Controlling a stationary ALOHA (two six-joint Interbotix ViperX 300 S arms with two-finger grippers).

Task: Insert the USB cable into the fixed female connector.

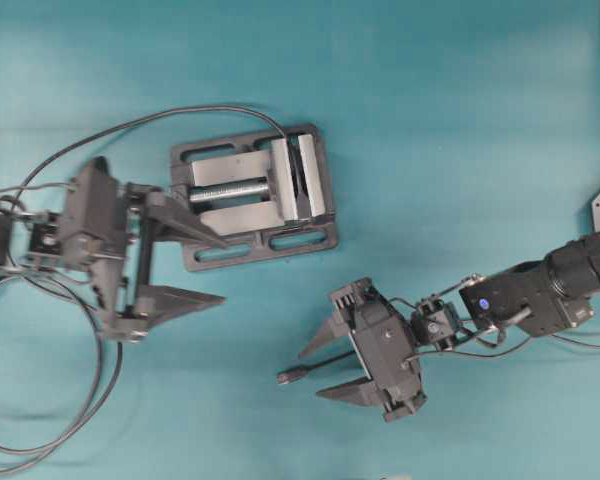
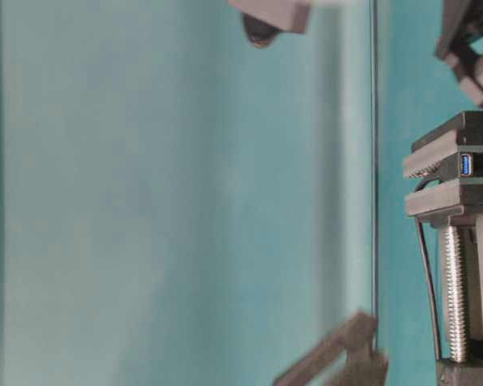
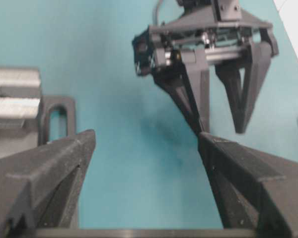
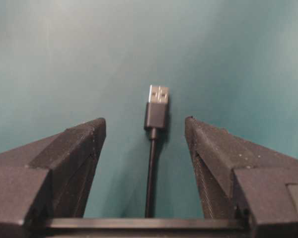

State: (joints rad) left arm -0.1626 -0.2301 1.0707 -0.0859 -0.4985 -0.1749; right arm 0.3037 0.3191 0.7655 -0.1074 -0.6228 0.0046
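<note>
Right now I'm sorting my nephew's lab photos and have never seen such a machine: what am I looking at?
Two robot arms work over a teal table, each ending in a two-fingered gripper. One picture looks down from overhead, one looks from table level, and two come from cameras on the wrists. The left gripper and right gripper both stand open, holding nothing. The USB cable lies loose on the table between the right gripper's fingers. A grey vise clamps the fixed female connector, whose blue opening shows.

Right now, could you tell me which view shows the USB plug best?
The right wrist view: the plug lies sharp and unobstructed between the open jaws. Overhead it is small and dark; the other two views don't show it.
</note>
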